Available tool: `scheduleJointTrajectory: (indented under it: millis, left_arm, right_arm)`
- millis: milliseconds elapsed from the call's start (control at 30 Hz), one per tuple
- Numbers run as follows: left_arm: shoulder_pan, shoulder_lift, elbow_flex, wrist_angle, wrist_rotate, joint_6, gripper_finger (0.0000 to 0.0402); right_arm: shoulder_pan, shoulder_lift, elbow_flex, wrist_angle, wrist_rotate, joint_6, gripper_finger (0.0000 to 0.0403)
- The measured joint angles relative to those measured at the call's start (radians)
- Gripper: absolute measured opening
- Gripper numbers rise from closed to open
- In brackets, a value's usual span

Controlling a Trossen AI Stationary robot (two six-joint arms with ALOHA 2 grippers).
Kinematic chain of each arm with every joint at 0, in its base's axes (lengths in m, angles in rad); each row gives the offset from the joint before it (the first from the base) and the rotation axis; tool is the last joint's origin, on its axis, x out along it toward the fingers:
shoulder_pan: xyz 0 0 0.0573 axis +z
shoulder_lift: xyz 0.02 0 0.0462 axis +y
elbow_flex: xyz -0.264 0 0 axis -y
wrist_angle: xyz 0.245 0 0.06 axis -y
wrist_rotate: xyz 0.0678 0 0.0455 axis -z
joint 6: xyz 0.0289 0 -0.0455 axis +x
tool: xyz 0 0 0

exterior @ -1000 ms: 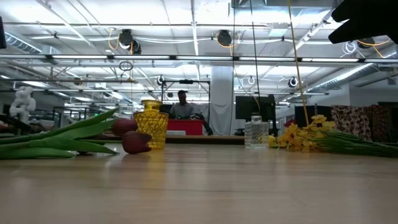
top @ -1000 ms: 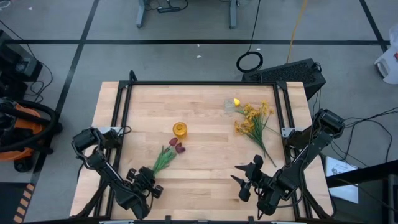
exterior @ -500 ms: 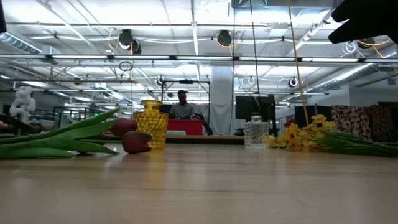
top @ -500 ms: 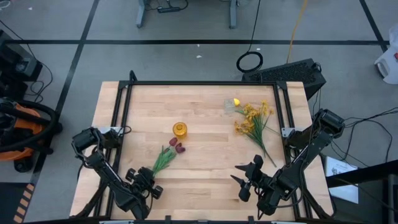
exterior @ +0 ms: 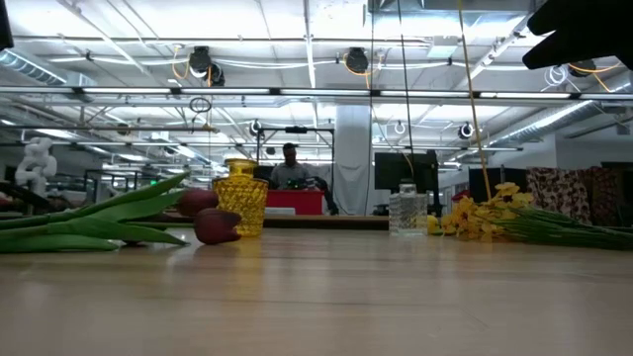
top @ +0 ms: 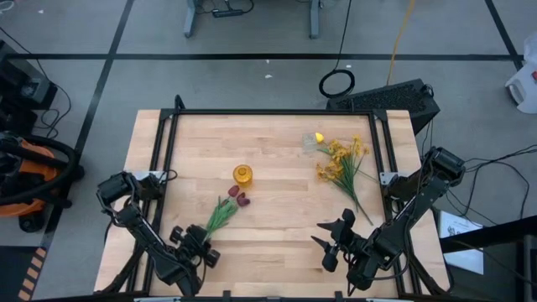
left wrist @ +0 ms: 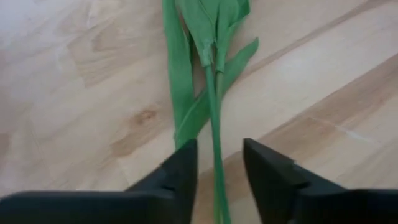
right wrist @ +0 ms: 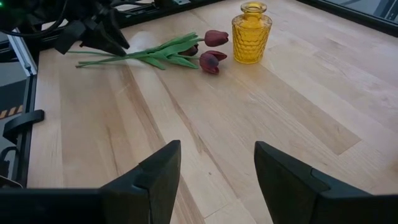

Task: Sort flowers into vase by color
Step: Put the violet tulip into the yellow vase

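- Flowers of two colours lie on the wooden table (top: 277, 243), in two groups well apart.
- At the near edge, toward the near left corner, the left pincer (top: 204, 249) sits at the stem ends of the red tulips (top: 237, 196). In its wrist view the two dark fingers (left wrist: 180, 171) stand apart on either side of a thin green stem (left wrist: 215, 124), with table showing between each finger and the stem, so nothing is clamped.
- Also by the near edge, toward the near right corner, the right pincer (top: 325, 241) waits over bare wood. Its fingers (right wrist: 155, 171) stand apart with nothing between them, aimed across the table at the tulips.
- Red tulips lie flat left of the table's middle, their green leaves (exterior: 94, 222) and stems running back toward the near left corner and their dark red heads pointing toward the middle. Three heads can be counted in the right wrist view.
- Just past the tulip heads stands a yellow glass vase (top: 242, 174), upright, near the table's middle, close to the blooms but not touching them as far as I can tell.
- Toward the far right corner lie the yellow flowers (top: 342, 159), a spray of small blossoms with stems trailing toward the right edge.
- At their far end stands a small clear glass vase (exterior: 403, 209), with a bright yellow bloom (top: 319, 137) at it.
- Beyond the table's far edge, a person (exterior: 290, 170) shows in the room behind.
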Motion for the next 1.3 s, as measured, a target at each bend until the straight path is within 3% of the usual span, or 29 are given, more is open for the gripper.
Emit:
scheduleJointTrajectory:
  millis: [167, 333, 1167, 1300]
  left_arm:
    - [0.026, 0.0, -0.026, 0.009, -0.025, 0.018, 0.0207]
    - [0.05, 0.0, -0.048, 0.038, -0.026, 0.043, 0.021]
    - [0.05, 0.0, -0.073, 0.079, -0.049, 0.054, 0.0018]
    - [0.046, 0.0, -0.06, 0.078, -0.05, 0.054, 0.0008]
  right_arm:
    - [0.0, 0.0, 0.0, 0.0, 0.0, 0.0, 0.0196]
    - [0.0, 0.0, 0.0, 0.0, 0.0, 0.0, 0.0196]
    - [0.0, 0.0, 0.0, 0.0, 0.0, -0.007, 0.0196]
    - [0.0, 0.0, 0.0, 0.0, 0.0, -0.007, 0.0196]
